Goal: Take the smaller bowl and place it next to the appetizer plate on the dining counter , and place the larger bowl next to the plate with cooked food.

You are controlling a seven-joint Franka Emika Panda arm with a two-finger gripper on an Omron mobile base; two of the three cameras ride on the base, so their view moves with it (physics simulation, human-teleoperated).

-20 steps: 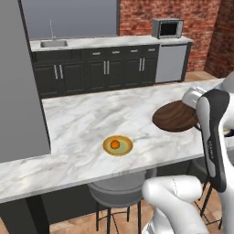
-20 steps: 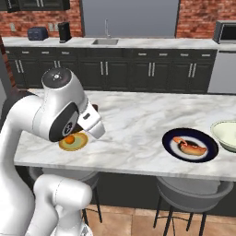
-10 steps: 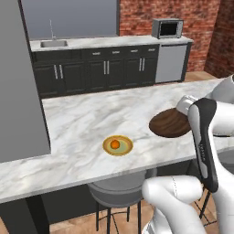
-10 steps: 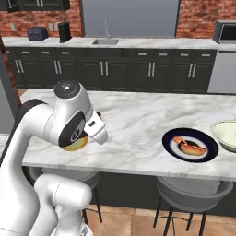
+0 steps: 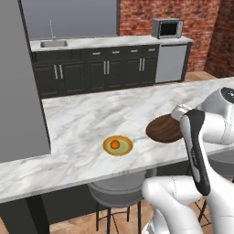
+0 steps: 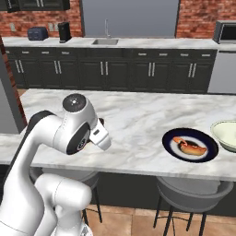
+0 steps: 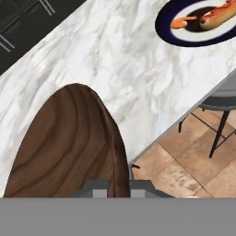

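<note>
Smaller bowl (image 5: 164,129), brown wood, pinched by its rim between closed jaws, carried low over the dining counter (image 5: 82,123), likely for setting down. Appetizer plate (image 5: 118,145) on the marble near the jaws, to their left; plate with cooked food (image 6: 190,144) and larger bowl (image 6: 226,134) well apart from them. Grey stools on the counter's near side; beyond: dark cabinets, brick wall.

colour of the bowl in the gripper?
Dark brown wooden bowl with visible grain; hand view shows it best.
</note>
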